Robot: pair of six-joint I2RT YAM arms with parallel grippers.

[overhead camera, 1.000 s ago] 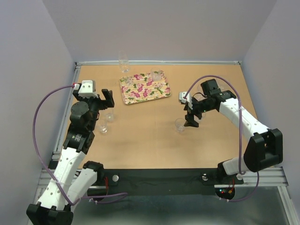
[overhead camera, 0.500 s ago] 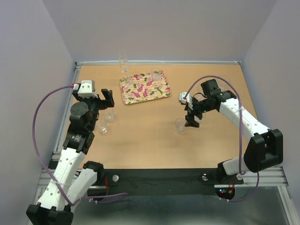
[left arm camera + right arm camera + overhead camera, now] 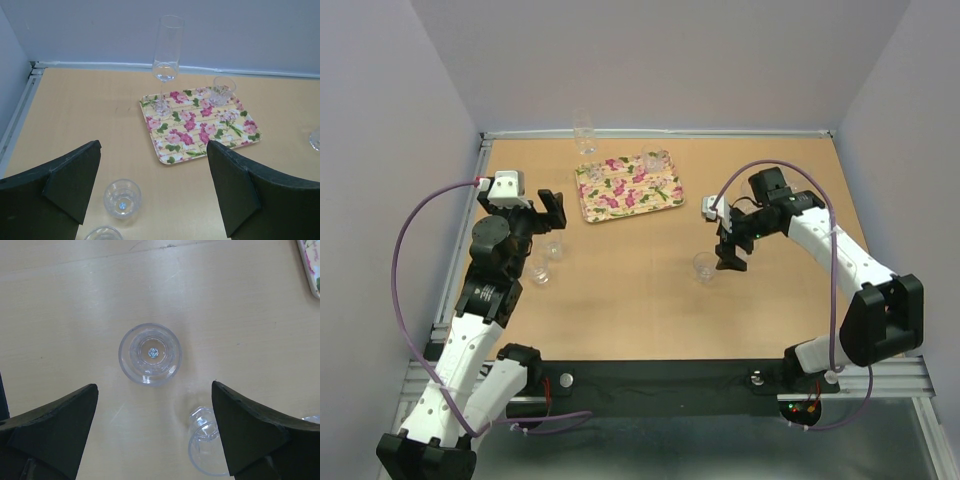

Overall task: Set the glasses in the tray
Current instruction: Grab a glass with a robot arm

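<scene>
- Left gripper (image 3: 154, 170) stood wide open and empty, with two glasses (image 3: 122, 198) on the table just below it.
- Right gripper (image 3: 153, 390) was wide and empty over a lone tumbler (image 3: 150, 354).
- Tray (image 3: 220, 127) carried a flute (image 3: 167, 50) and a small tumbler (image 3: 221, 91).

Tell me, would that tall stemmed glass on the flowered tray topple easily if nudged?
Probably: the tall stemmed glass stands on a small foot with its bowl high, so a nudge near the rim likely tips it. It looks thin and clear, so probably fragile and slippery.

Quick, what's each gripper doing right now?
Left gripper: open, holding nothing.
Right gripper: open, holding nothing, pointed at a clear tumbler.
</scene>
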